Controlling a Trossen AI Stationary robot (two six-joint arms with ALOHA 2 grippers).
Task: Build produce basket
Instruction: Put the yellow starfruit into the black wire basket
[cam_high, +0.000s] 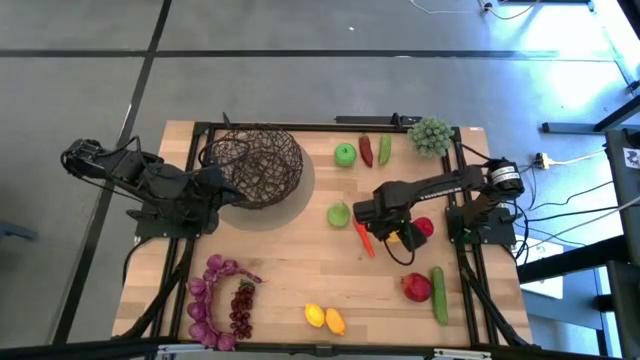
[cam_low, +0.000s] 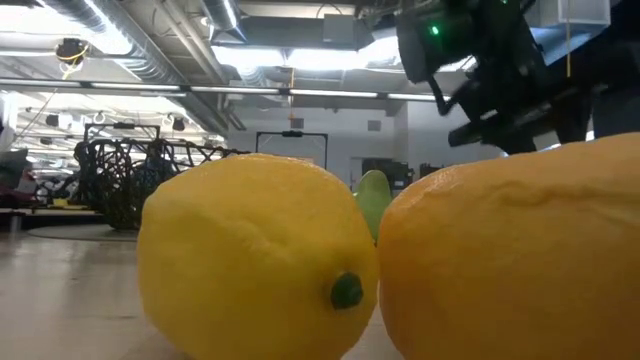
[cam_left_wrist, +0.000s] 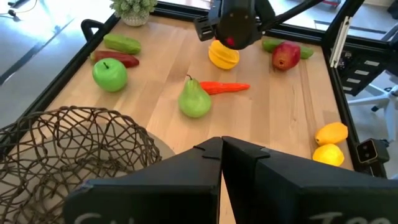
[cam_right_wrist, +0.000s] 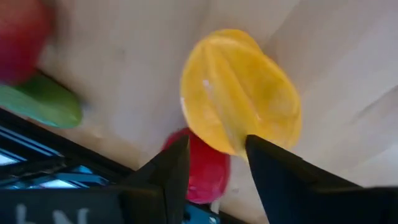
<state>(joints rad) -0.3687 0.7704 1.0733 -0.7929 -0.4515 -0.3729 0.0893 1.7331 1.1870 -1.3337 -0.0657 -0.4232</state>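
Right jaws (cam_right_wrist: 214, 158) part-open above yellow pepper (cam_right_wrist: 239, 93), off table (cam_high: 280, 280); left jaws (cam_left_wrist: 221, 149) shut, empty, beside basket (cam_high: 255, 165).

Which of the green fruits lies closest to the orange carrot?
The green pear, almost touching the carrot. The green apple lies farther off, near the basket.

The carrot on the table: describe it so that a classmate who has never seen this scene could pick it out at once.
Start at the wire basket at the table's back left, then move right to the pear-shaped green fruit near the table's middle. The carrot lies just beside it, under the right arm. It is the only thin orange stick; its neighbours are round or green.
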